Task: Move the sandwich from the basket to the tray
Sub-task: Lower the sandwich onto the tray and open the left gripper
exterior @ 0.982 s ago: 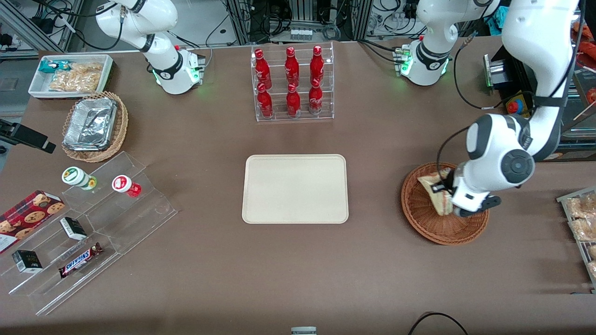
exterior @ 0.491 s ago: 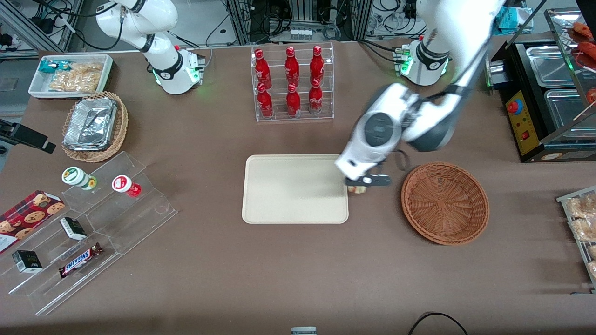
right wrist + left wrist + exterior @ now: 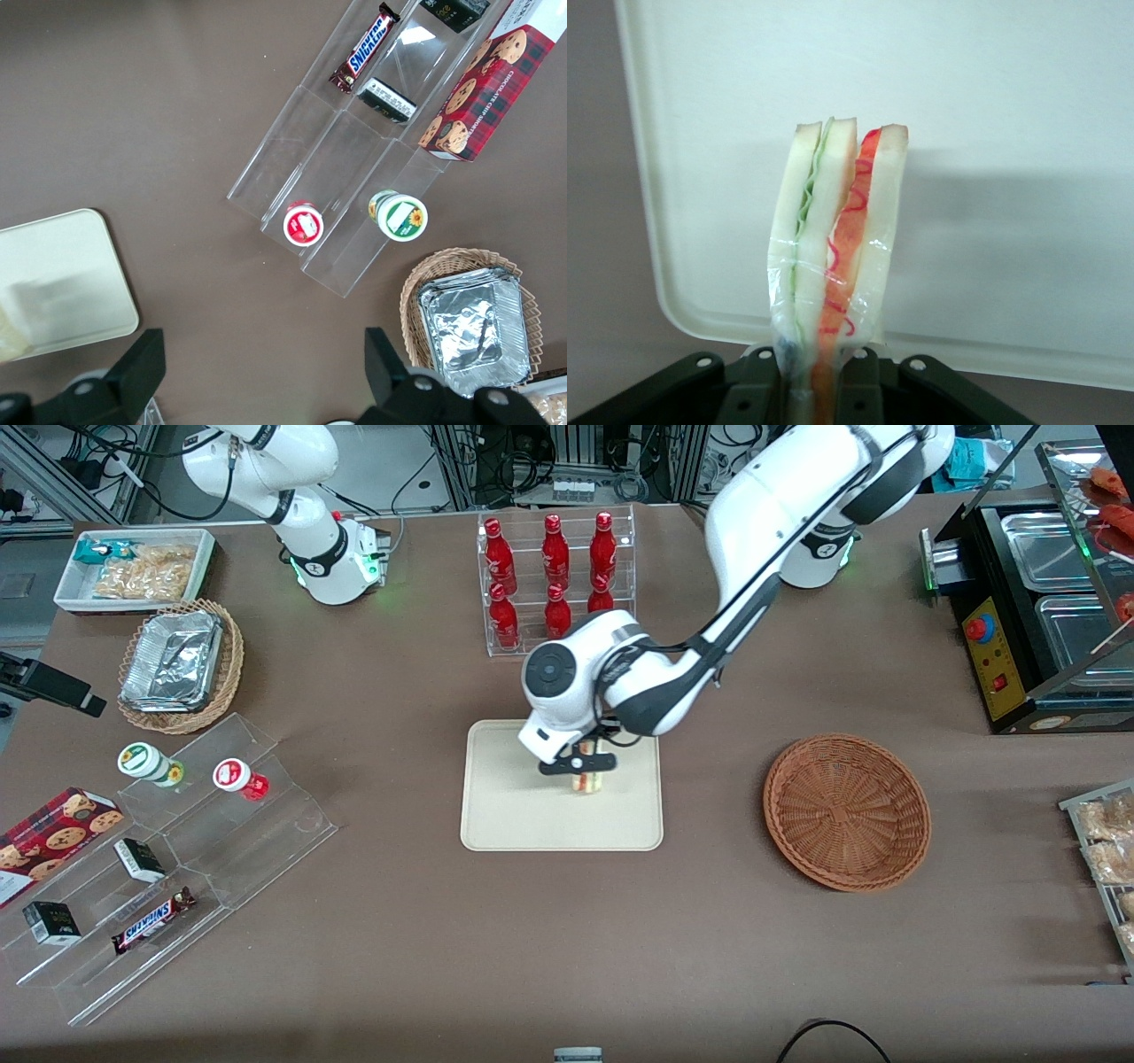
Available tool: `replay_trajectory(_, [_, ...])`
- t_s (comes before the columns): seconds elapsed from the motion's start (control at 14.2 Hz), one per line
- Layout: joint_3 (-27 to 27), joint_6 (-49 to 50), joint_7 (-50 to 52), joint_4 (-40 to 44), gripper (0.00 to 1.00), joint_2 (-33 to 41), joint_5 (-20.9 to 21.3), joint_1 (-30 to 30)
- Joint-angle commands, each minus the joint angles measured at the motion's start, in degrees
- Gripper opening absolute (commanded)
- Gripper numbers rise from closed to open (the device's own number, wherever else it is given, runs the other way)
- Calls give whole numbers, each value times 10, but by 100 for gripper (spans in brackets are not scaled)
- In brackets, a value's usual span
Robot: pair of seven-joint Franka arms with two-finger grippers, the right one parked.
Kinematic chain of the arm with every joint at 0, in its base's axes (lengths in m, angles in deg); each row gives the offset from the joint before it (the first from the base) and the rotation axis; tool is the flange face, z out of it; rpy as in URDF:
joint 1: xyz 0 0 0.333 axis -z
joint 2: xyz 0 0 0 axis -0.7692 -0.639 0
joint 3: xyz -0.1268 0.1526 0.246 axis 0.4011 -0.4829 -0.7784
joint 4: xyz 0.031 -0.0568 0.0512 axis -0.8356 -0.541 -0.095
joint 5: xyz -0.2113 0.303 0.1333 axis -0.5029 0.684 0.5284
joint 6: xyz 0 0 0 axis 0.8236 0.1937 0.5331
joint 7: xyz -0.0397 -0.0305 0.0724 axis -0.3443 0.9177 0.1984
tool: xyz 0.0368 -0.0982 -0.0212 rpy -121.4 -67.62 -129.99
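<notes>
The sandwich [image 3: 586, 782] hangs clamped in the gripper [image 3: 582, 765], held on edge with its cut face turned up toward the cameras. In the left wrist view the sandwich [image 3: 833, 266] is a wrapped wedge: pale bread slices with a green layer and a red layer between them, its narrow end pinched between the gripper's dark fingers [image 3: 757, 385], its broad end reaching out over the tray's [image 3: 1028, 133] cream surface. A soft shadow of the sandwich lies on the tray, and whether the sandwich touches the tray cannot be told. The gripper sits over the tray's middle, slightly toward the working arm's end, and the tray's rounded corner and low rim show just beside the fingers in the wrist view. Out from the gripper toward the working arm's end of the table lies the basket [image 3: 846, 811], round, reddish-brown and woven, well apart from the tray. Farther from the front camera than the gripper stands a clear rack of red bottles [image 3: 556, 583]. Toward the parked arm's end lie a clear stepped stand [image 3: 195, 841] with small jars and snack packs, and a tan basket [image 3: 182, 664] holding a foil container.
</notes>
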Motion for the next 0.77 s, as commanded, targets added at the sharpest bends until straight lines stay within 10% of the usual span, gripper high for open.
replay_trajectory(0.0, [-6,11,14,67,26,-44,10,19])
replay_trajectory(0.14, [-6,10,12,79,39,-53,10,19])
replay_trajectory(0.28, [-7,-5,33,90,93,-53,10,17])
replay_trajectory(0.7, [-21,81,38,88,100,37,4,-7])
